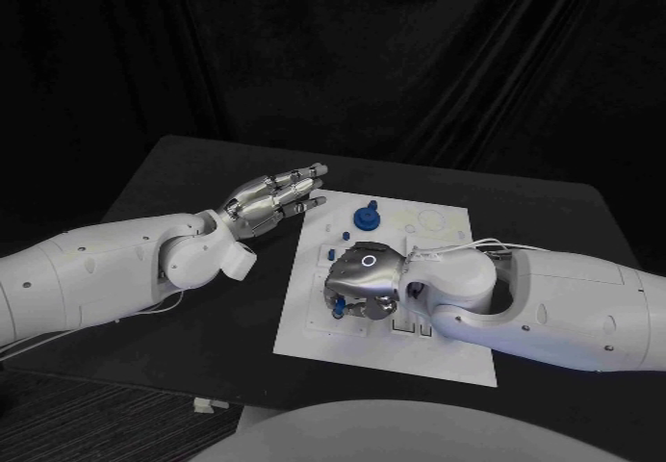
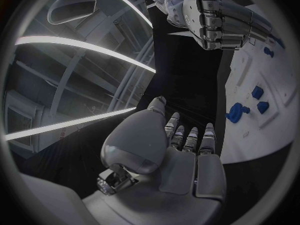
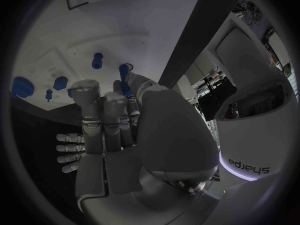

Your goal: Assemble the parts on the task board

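The white task board (image 1: 314, 325) lies in the middle of the black table. A large round blue part (image 1: 367, 218) stands near its far edge, with small blue parts (image 1: 333, 232) beside it. My right hand (image 1: 364, 284) is low over the board's middle with its fingers curled in. In the right wrist view a slim blue peg (image 3: 125, 80) sits pinched between the thumb and a fingertip. My left hand (image 1: 278, 200) hovers off the board's far-left corner, fingers straight and apart, holding nothing. From the left wrist, the right hand (image 2: 215, 22) looks like a fist above the board (image 2: 250, 132).
Several blue parts (image 3: 60, 82) stand in a row on the board (image 3: 62, 45) beyond my right fingers, and also appear as blue parts (image 2: 237, 111) in the left wrist view. Black table (image 1: 208, 318) surrounds the board, with dark curtains behind.
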